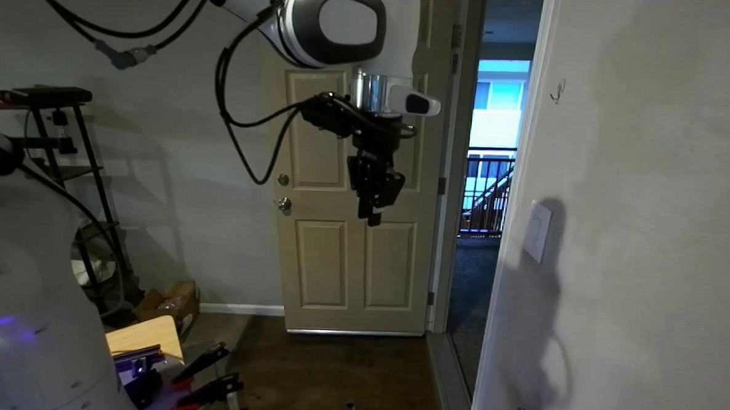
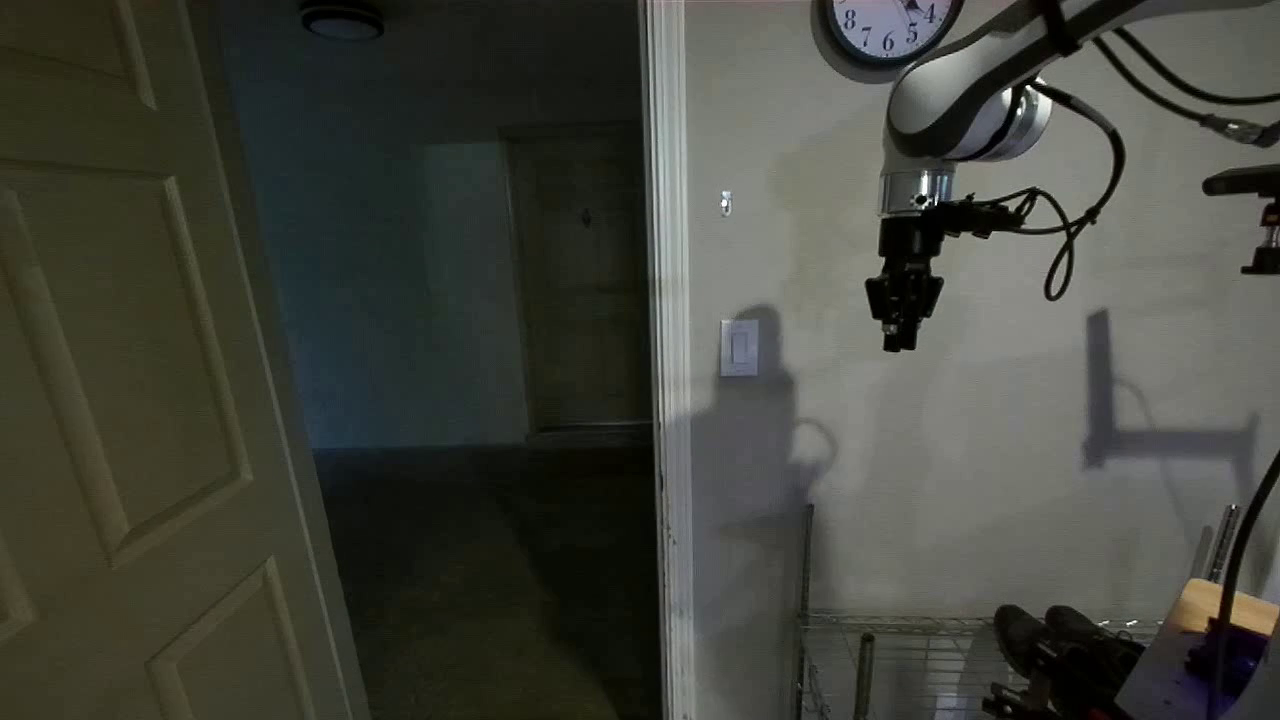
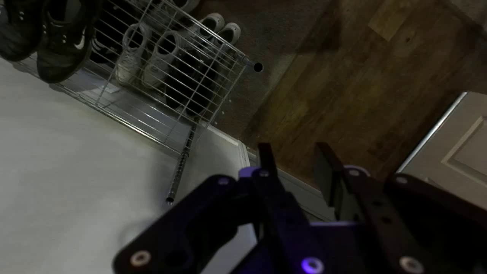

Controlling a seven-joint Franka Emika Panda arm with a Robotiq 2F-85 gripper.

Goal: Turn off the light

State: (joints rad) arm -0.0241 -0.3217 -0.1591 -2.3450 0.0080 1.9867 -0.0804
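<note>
The light switch is a pale upright wall plate beside the door frame. In an exterior view its plate shows a single rocker, with the arm's shadow around it. It is not visible in the wrist view. My gripper points down in mid-air, apart from the wall. In an exterior view the gripper appears right of the switch and at about its height. In the wrist view the two fingers stand apart with nothing between them. The room's own lamp is out of view.
A beige door stands open beside the doorway. White door trim runs close to the switch. A small hook is on the wall above it. Below is a wire rack with shoes and upright posts. A clock hangs high.
</note>
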